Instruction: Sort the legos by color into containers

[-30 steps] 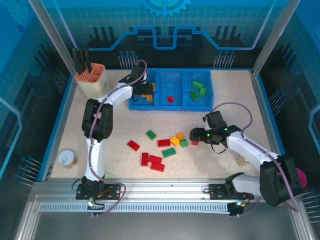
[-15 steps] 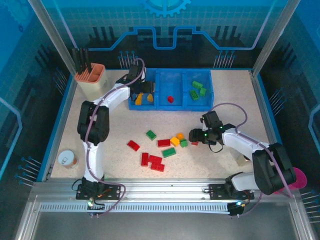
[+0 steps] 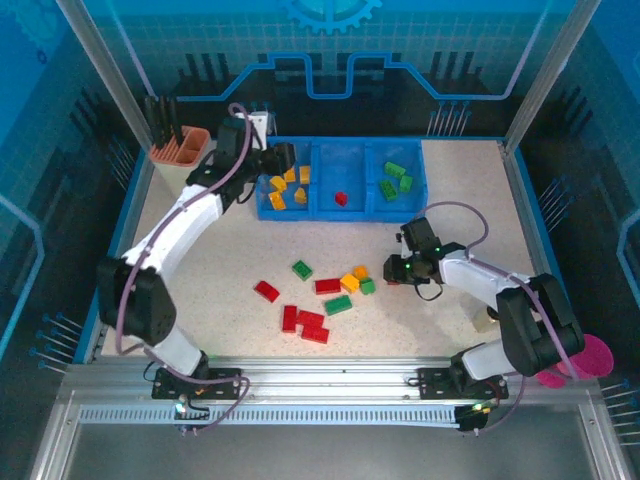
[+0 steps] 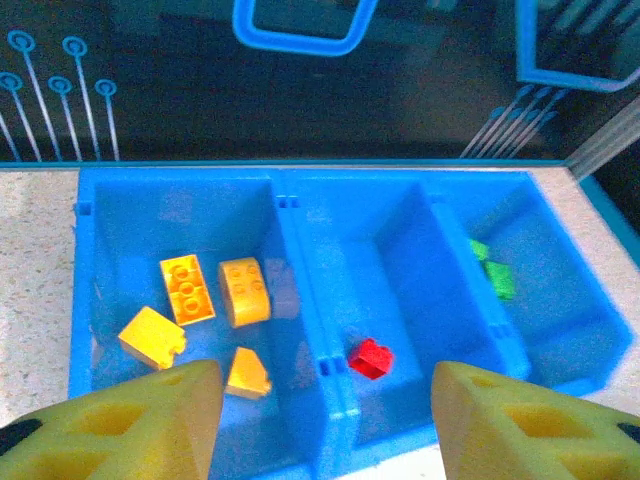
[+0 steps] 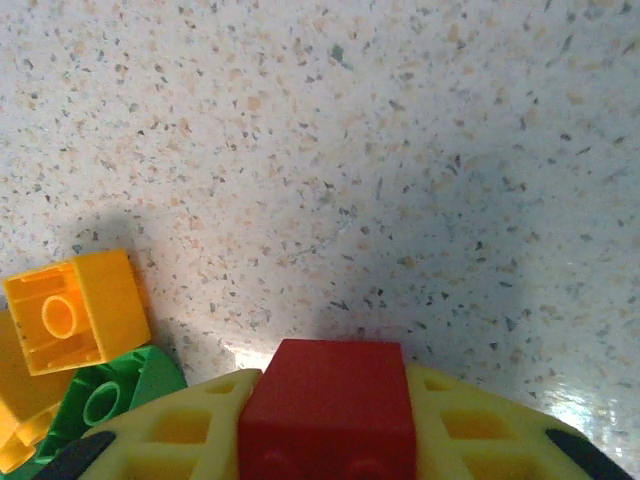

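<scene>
The blue tray [image 3: 340, 213] holds the three containers: several yellow-orange legos [image 3: 285, 187] on the left, one red lego [image 3: 341, 198] in the middle, green legos [image 3: 393, 180] on the right. My left gripper [image 3: 272, 160] hovers at the tray's left end, open and empty [image 4: 320, 390], looking down on the orange bricks [image 4: 215, 295] and the red one [image 4: 370, 357]. My right gripper [image 3: 393, 272] is down on the table, shut on a small red brick [image 5: 330, 405]. Loose red [image 3: 303, 322], green [image 3: 338, 305] and orange [image 3: 350, 281] legos lie mid-table.
A beige cup with an orange rim [image 3: 180, 152] stands at the back left, close to my left arm. A pink cup [image 3: 592, 355] sits by the right arm's base. An orange brick [image 5: 75, 310] and a green one [image 5: 110, 400] lie just left of the right fingers.
My left gripper has drawn back from the left compartment toward the left and opened. My right gripper has closed on the red brick on the table.
</scene>
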